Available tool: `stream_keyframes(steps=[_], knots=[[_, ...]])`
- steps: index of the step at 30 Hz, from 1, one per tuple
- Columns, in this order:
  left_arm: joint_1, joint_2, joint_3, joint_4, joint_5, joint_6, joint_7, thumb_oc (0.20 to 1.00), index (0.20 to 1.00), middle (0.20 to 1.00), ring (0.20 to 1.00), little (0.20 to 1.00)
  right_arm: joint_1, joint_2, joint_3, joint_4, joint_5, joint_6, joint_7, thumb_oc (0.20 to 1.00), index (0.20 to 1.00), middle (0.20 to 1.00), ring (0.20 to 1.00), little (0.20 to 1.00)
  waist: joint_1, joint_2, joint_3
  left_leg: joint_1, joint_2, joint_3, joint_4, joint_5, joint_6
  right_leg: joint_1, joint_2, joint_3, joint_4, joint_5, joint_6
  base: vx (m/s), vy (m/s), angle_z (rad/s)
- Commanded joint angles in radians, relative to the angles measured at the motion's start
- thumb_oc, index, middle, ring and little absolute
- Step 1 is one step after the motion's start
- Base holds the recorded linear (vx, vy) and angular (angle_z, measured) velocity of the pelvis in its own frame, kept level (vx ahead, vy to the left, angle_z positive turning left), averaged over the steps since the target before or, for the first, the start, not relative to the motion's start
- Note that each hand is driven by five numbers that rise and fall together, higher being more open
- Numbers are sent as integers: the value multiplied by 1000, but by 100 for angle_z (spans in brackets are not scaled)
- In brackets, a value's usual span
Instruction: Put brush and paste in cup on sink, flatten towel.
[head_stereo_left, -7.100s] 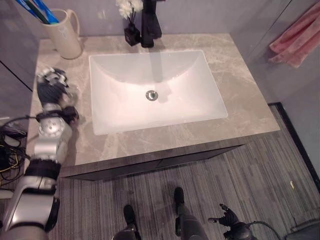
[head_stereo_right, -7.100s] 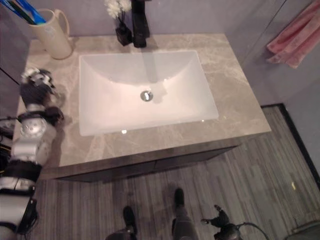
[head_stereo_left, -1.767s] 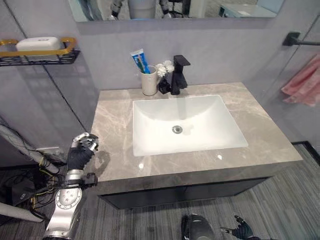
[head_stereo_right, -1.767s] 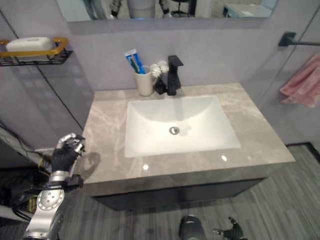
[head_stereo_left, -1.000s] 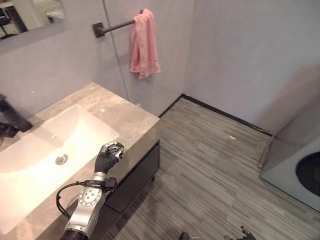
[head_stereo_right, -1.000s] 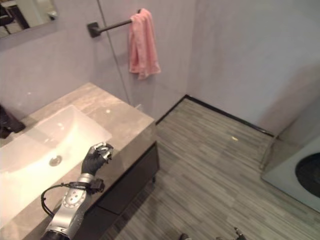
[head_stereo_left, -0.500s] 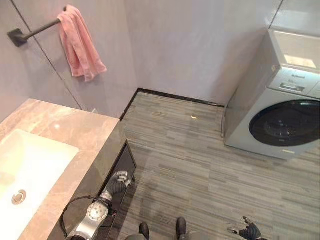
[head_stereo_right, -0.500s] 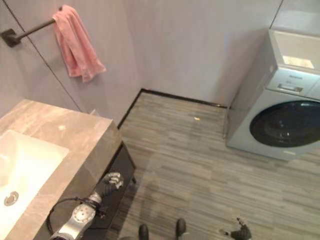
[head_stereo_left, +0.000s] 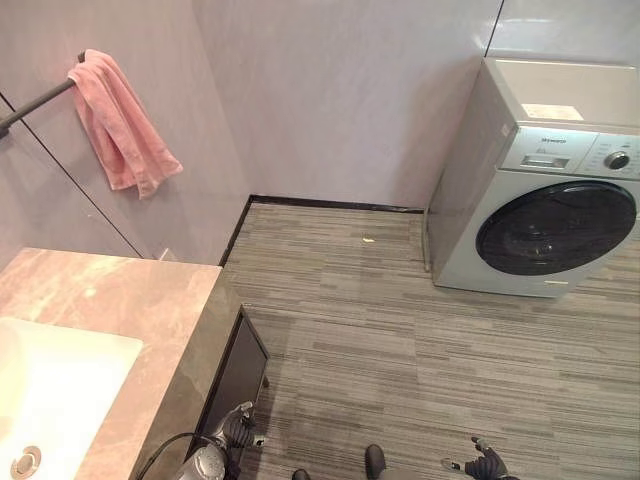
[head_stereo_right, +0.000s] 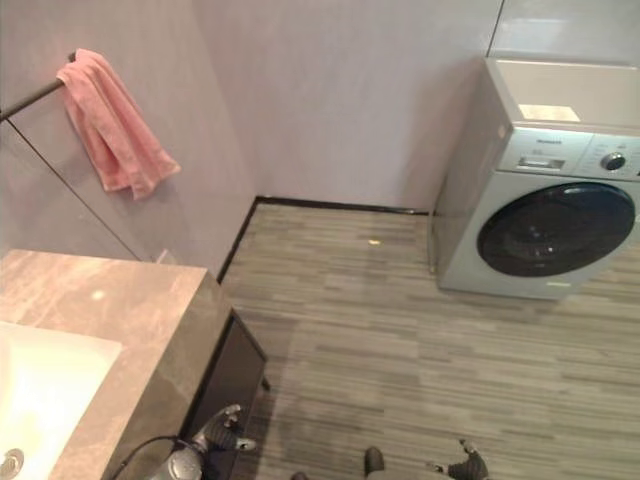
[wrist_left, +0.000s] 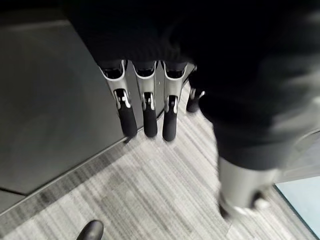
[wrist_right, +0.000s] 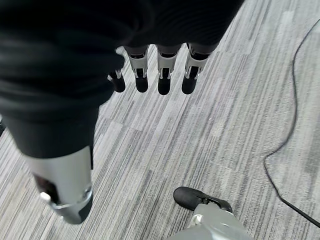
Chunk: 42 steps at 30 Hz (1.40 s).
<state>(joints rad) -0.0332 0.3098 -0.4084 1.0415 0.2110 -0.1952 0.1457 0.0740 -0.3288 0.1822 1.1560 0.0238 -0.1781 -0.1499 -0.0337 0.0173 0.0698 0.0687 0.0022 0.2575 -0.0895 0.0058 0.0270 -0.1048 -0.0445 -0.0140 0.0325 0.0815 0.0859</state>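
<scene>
A pink towel (head_stereo_left: 120, 120) hangs bunched over a dark bar on the wall at the upper left. Below it lies the marble sink counter (head_stereo_left: 110, 300), with a corner of the white basin (head_stereo_left: 50, 385) at the lower left. My left hand (head_stereo_left: 237, 425) hangs low in front of the dark cabinet (head_stereo_left: 235, 375), below the counter's edge. In the left wrist view its fingers (wrist_left: 150, 115) are straight and hold nothing. My right hand (head_stereo_left: 487, 463) hangs over the floor at the bottom right. Its fingers (wrist_right: 162, 75) are straight and hold nothing too.
A grey washing machine (head_stereo_left: 540, 190) with a dark round door stands at the right against the back wall. Grey striped floor (head_stereo_left: 400, 330) stretches between it and the counter. A dark wall seam (head_stereo_left: 70, 180) runs down by the towel.
The camera has swung right from the sink toward the washing machine. My left hand has dropped from counter height to down beside the cabinet.
</scene>
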Motion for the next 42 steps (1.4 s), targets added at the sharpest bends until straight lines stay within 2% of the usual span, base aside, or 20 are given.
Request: stream_keyframes(steps=[1,2,3,4,8,17,19,21,22,23,25,27,28,31,34,36,38,39,41,42], knots=[[-26,2,108,17,-94,2,33,1000,1000,1000,1000,1000,-31,-10,38,-35,19,-8,2,1000,1000,1000,1000,1000,27,-5,1,-26,2,-14,24,6,-14,24,-110,-199,171,-17,77,-46,10,-82],[-34,0,145,19,-150,11,35,1000,1000,1000,1000,1000,-40,3,37,-97,65,-13,10,1000,1000,1000,1000,1000,22,-12,16,-34,13,18,72,-19,-19,6,-147,-304,192,-27,68,-45,9,-91],[-34,0,146,19,-150,11,34,1000,1000,1000,1000,1000,-40,3,37,-98,65,-12,10,1000,1000,1000,1000,1000,20,-12,20,-32,13,16,77,-23,-19,8,-149,-305,198,-31,69,-8,-63,-98],[-37,4,166,10,-190,2,45,1000,1000,1000,1000,1000,-25,3,52,-139,93,-27,31,1000,1000,1000,1000,1000,11,-29,31,-46,19,16,162,-54,-18,13,-112,-253,181,-72,45,34,-90,-68],[-32,-10,193,-47,-295,-24,70,1000,1000,1000,1000,1000,-12,-19,69,-214,109,-44,39,1000,1000,1000,1000,1000,24,-50,54,-96,34,-6,296,-98,-19,9,-98,-262,252,-132,4,0,-83,-16],[-35,-27,184,-157,-401,-50,81,1000,1000,1000,1000,1000,-57,-16,51,-241,203,-62,28,1000,1000,1000,1000,1000,6,-63,78,-155,77,1,429,-152,-26,-57,-94,-244,395,-190,-7,-8,-95,7],[-28,-30,191,-146,-413,-51,76,1000,1000,1000,1000,1000,-62,-17,62,-234,191,-59,27,1000,1000,1000,1000,1000,5,-65,76,-155,89,6,436,-120,-42,-39,-79,-234,361,-184,-13,98,-196,-27],[-28,-32,194,-130,-422,-56,78,1000,1000,1000,1000,1000,-56,-18,67,-243,196,-63,22,1000,1000,1000,1000,1000,7,-75,87,-228,122,-22,551,48,-114,31,-46,-227,263,-172,-45,100,-246,-35],[-33,-32,186,-129,-426,-58,77,1000,1000,1000,1000,1000,-51,-27,62,-255,198,-64,17,1000,1000,1000,1000,1000,15,-85,103,-274,121,-45,614,97,-135,56,-46,-230,225,-161,-57,47,-154,7],[-33,-32,186,-129,-426,-58,77,1000,1000,1000,1000,1000,-51,-27,62,-255,198,-64,17,1000,1000,1000,1000,1000,13,-84,102,-276,121,-47,615,97,-135,56,-45,-232,224,-161,-57,147,-112,16],[-34,-37,179,-110,-414,-56,80,1000,1000,1000,1000,1000,-40,-36,57,-253,191,-58,7,1000,1000,1000,1000,1000,9,-79,94,-302,126,-23,535,99,-127,97,-49,-235,154,-156,-56,236,1,10],[-32,-47,171,-100,-399,-57,86,1000,1000,1000,1000,1000,-40,-35,51,-241,193,-61,-6,1000,1000,1000,1000,1000,20,-42,78,-317,110,-21,244,117,-111,137,-36,-217,103,-161,-32,400,167,9],[-32,-50,167,-94,-394,-57,89,1000,1000,1000,1000,1000,-42,-34,53,-233,188,-62,-12,1000,1000,1000,1000,1000,22,-30,73,-317,113,-24,177,158,-116,147,-31,-209,95,-164,-27,417,197,7],[-40,-57,161,-99,-393,-55,86,1000,1000,1000,1000,1000,-56,-35,70,-230,159,-56,-19,1000,1000,1000,1000,1000,31,-23,67,-332,134,-16,84,227,-131,191,-43,-199,70,-154,-9,361,133,-37],[-13,-45,162,-121,-388,-55,69,1000,1000,1000,1000,1000,-63,-13,87,-231,150,-45,-1,1000,1000,1000,1000,1000,54,-36,28,-323,89,-54,150,168,-92,226,-73,-159,104,-182,16,524,207,-44],[-12,-32,155,-121,-366,-48,58,1000,1000,1000,1000,1000,-64,4,73,-221,143,-40,3,1000,1000,1000,1000,1000,65,-66,20,-312,31,-21,200,97,-33,187,-139,-120,265,-49,53,536,336,-44],[-12,-28,150,-125,-362,-44,52,1000,1000,1000,1000,1000,-63,7,70,-219,139,-37,4,1000,1000,1000,1000,1000,67,-66,21,-273,1,-18,193,70,-5,141,-161,-108,378,60,66,360,317,-53],[-15,-22,140,-142,-350,-36,46,1000,1000,1000,1000,1000,-58,5,68,-237,127,-34,3,1000,1000,1000,1000,1000,64,-60,34,-217,-28,-25,173,42,29,93,-195,-119,511,163,74,402,387,-18],[-19,-16,135,-154,-335,-31,44,1000,1000,1000,1000,1000,-52,3,65,-258,122,-35,1,1000,1000,1000,1000,1000,54,-39,52,-179,-31,-34,165,20,46,31,-193,-124,616,182,77,352,283,43],[-25,-10,132,-159,-328,-33,47,1000,1000,1000,1000,1000,-45,2,68,-292,129,-41,4,1000,1000,1000,1000,1000,27,-24,74,-126,-31,-68,141,14,49,-83,-112,-76,650,77,55,365,176,58]])
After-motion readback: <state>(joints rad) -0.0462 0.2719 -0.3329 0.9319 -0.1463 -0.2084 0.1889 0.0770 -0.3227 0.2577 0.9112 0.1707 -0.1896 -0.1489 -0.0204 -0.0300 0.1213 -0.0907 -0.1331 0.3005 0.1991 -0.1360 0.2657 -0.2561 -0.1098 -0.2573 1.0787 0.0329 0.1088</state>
